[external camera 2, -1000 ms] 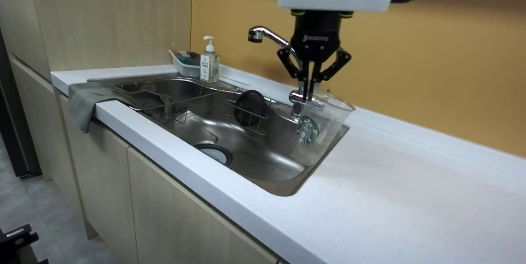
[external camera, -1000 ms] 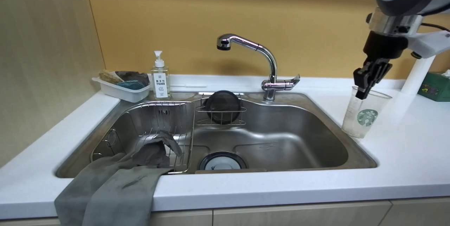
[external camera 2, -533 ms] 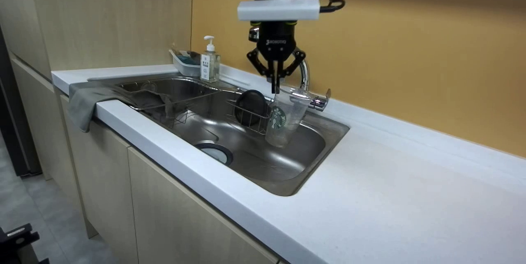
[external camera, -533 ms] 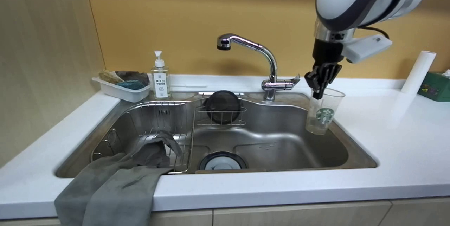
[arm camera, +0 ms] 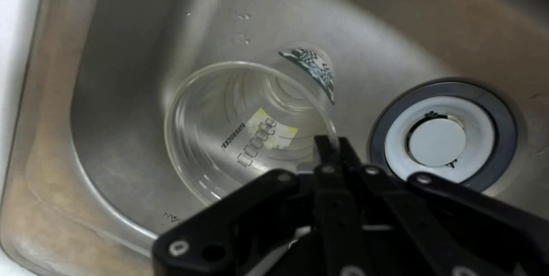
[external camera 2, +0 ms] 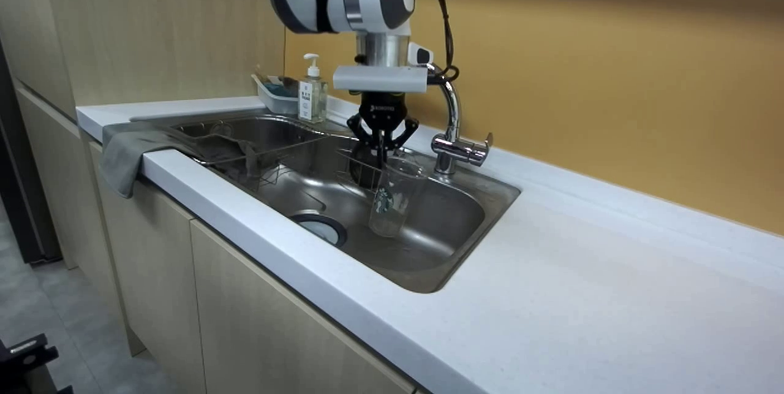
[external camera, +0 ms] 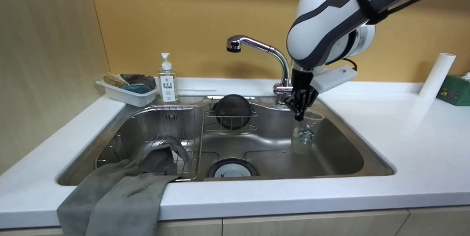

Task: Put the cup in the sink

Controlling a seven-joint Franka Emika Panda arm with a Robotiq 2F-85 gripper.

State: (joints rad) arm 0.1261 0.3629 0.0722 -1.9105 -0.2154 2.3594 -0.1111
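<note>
The clear cup (external camera: 305,137) with the round green logo is inside the right part of the steel sink (external camera: 341,151), a little tilted. It also shows in an exterior view (external camera 2: 392,204) and in the wrist view (arm camera: 253,138), where I look into its open top. My gripper (external camera: 299,117) is shut on the cup's rim, one finger inside the wall and one outside; its tips also show in the wrist view (arm camera: 336,143). The cup hangs down and to the side of the fingers. I cannot tell whether its base touches the sink floor.
The chrome faucet (external camera 2: 452,115) stands close behind my arm. The round drain (arm camera: 441,134) is beside the cup. A wire rack with a black round item (external camera: 233,111), a grey cloth (external camera: 128,195), a soap bottle (external camera: 168,82) and a sponge tray (external camera: 128,94) are to the left.
My gripper has carried the cup from above the counter at the sink's right edge leftward over the basin, then down into it. It stays shut on the rim.
</note>
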